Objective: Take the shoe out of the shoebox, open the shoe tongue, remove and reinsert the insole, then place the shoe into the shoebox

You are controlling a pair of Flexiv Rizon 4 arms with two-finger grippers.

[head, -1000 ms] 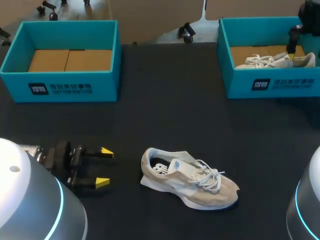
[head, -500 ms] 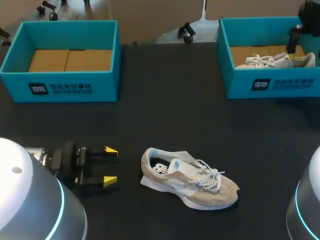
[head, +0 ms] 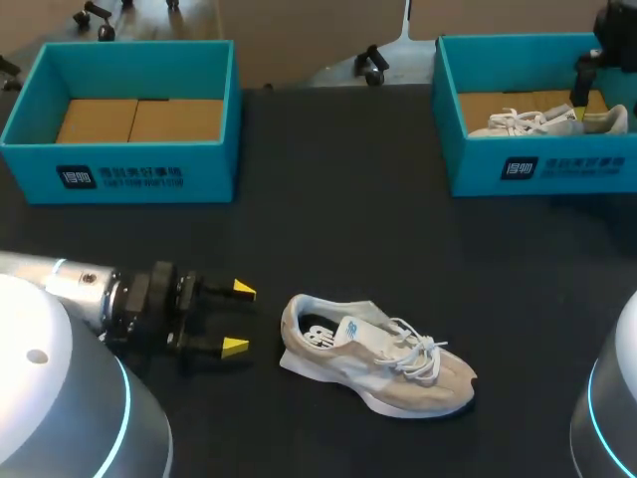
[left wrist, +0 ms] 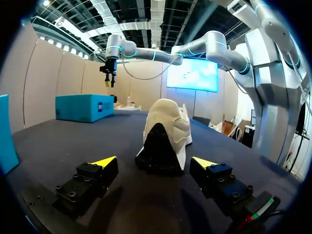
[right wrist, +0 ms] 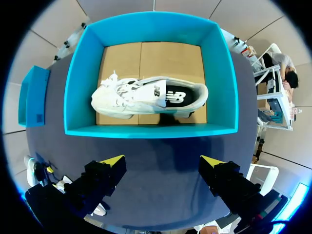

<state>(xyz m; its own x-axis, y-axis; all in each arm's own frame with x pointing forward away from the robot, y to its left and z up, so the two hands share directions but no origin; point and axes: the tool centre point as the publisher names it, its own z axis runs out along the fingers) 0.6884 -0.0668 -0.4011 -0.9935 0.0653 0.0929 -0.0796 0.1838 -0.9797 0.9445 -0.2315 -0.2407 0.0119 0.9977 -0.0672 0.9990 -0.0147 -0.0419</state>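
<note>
Risk of pushing, not gripping: left gripper (head: 239, 319), fingers wide, lies low near the heel of the beige shoe (head: 373, 358), which rests loose on the table (head: 328, 219) and would likely slide if one finger lands first. Right gripper (right wrist: 162, 161), equally wide, hangs above the right shoebox (right wrist: 226, 87) and its white shoe (right wrist: 141, 95); left shoebox (head: 129, 174) stands well apart.

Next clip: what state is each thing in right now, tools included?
Beige shoe: upright on the table, outside both boxes.
Left tool: open, facing that shoe's heel, not touching.
Left shoebox: open, no shoe inside.
Right shoebox: open, white shoe inside.
Right tool: open, above the right shoebox.
</note>
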